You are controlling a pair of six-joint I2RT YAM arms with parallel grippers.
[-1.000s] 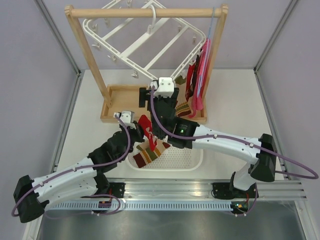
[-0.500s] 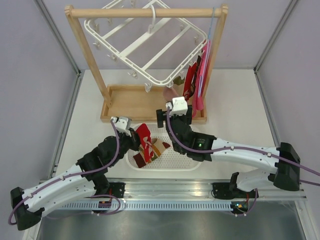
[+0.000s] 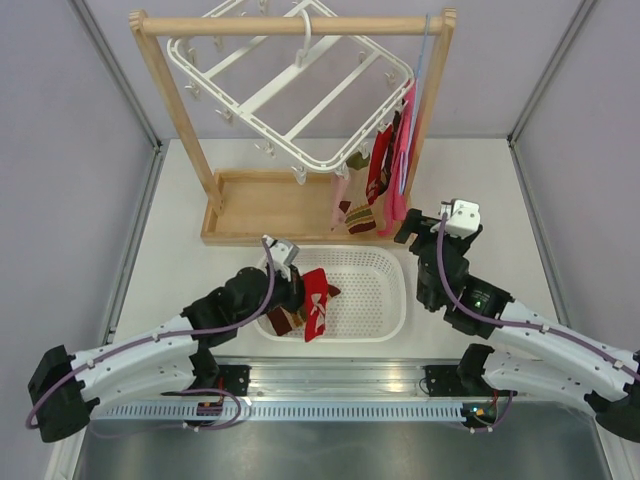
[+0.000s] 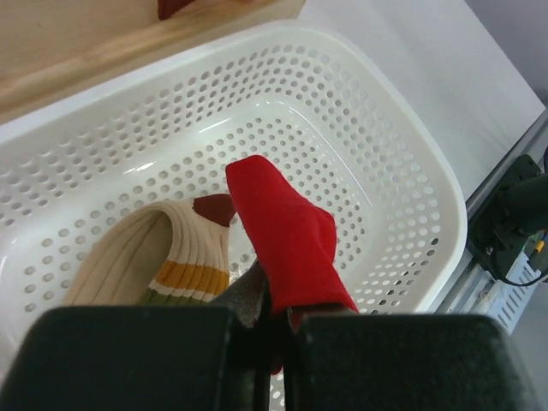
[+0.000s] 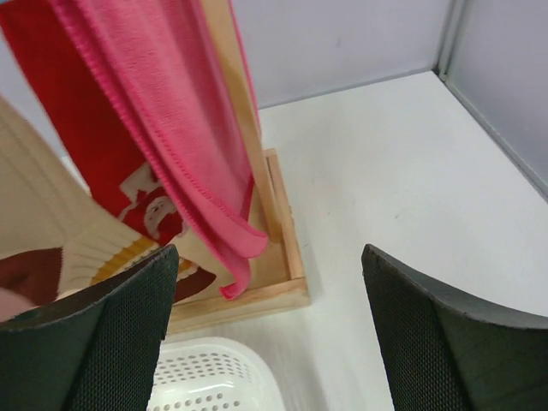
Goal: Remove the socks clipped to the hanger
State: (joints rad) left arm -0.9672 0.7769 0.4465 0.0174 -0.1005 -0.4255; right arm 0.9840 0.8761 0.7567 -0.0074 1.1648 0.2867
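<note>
– Over the basket [image 3: 396, 300], your left gripper [image 4: 274, 310] is clamped on a red sock [image 4: 287, 227]. The sock's free end hangs into the left part, just beside a striped sock [image 4: 163, 257] lying on the bottom.

– How does my left arm sit?

– It is stretched low from its base at the lower left. The forearm runs right and the wrist tips down above the basket's left part. Half a second ago you held the same sock at the left rim, and you have since carried it further inside.

– And my right?

– Your right gripper [image 3: 410, 228] has its fingers [image 5: 94, 334] spread wide, with nothing between them. The arm is folded at the elbow, with the wrist raised beside the right foot of the rack [image 3: 180, 130] and pointing to the back, with the pink cloth [image 5: 171, 128] off to its left. A second ago it was up at the low corner of the hanger [image 3: 290, 95]. It has since dropped away and swung out to the right.

– What is on the hanger?

– Several socks [image 3: 378, 170] hang from clips at its low right corner, close beside the pink cloth and above the rack's tray. There is a pale pink one, a red one with white marks, and a patterned one hanging lowest. I cannot tell how many there are in all.
</note>
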